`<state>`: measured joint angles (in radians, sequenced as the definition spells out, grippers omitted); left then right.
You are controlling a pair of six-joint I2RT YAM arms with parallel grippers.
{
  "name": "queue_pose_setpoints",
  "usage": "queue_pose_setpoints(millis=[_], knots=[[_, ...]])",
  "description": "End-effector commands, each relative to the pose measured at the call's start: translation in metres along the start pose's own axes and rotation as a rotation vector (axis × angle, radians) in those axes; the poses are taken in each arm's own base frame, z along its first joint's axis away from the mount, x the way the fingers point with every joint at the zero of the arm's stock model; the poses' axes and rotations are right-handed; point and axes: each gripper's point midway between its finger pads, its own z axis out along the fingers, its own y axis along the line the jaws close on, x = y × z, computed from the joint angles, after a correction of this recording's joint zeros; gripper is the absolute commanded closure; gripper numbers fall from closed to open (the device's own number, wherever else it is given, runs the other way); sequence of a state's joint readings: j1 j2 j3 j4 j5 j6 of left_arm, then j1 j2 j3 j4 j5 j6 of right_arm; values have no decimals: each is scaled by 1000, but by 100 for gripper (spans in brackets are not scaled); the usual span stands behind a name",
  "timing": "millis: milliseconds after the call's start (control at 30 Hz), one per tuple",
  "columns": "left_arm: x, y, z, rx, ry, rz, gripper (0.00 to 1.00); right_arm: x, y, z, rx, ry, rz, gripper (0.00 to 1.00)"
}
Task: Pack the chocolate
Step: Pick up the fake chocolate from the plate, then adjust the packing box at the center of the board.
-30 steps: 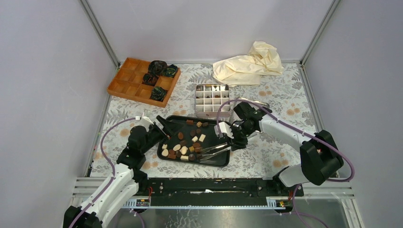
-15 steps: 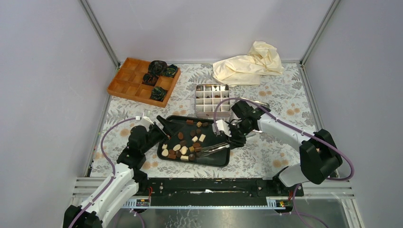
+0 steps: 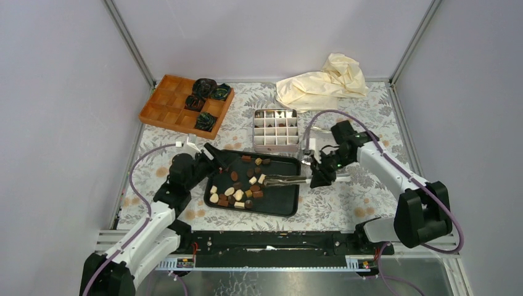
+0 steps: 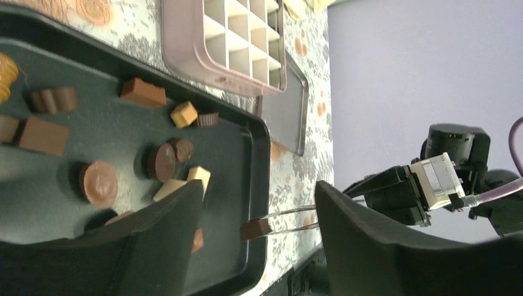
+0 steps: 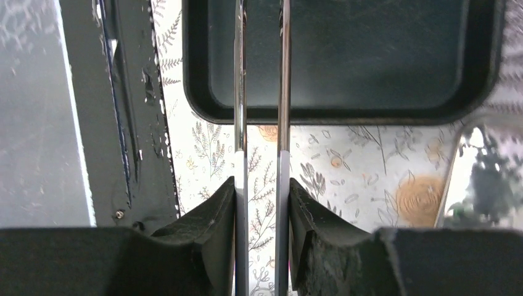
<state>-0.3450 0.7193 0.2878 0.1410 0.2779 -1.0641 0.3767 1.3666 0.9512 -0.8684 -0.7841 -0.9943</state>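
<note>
Right pincer (image 3: 319,175) clamps tongs (image 3: 287,180) pinching a brown chocolate (image 4: 255,229); steady pressure should carry it to the divided tin (image 3: 275,149); left pincer (image 3: 217,161) wide

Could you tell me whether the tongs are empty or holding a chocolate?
Holding one: the left wrist view shows a brown chocolate pinched between the tips of the tongs, which the right claw grips.
</note>
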Motion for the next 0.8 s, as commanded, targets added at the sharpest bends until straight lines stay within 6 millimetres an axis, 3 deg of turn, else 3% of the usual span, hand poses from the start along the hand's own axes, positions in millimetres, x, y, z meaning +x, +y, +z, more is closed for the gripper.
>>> queue_pose_setpoints(millis=[0, 167, 333, 567, 767], knots=[[-40, -17, 16, -23, -120, 124, 31, -20, 5, -27, 0, -199, 101, 100], [-53, -8, 48, -174, -96, 214, 48, -20, -11, -42, 81, -298, 174, 100], [-60, 0, 84, -322, -72, 315, 48, -15, -24, -51, 139, -346, 230, 100], [-69, 32, 139, -556, 39, 395, 47, -10, -32, -57, 177, -373, 270, 100], [-80, 42, 179, -661, 123, 468, 53, -7, -35, -59, 196, -379, 279, 100]])
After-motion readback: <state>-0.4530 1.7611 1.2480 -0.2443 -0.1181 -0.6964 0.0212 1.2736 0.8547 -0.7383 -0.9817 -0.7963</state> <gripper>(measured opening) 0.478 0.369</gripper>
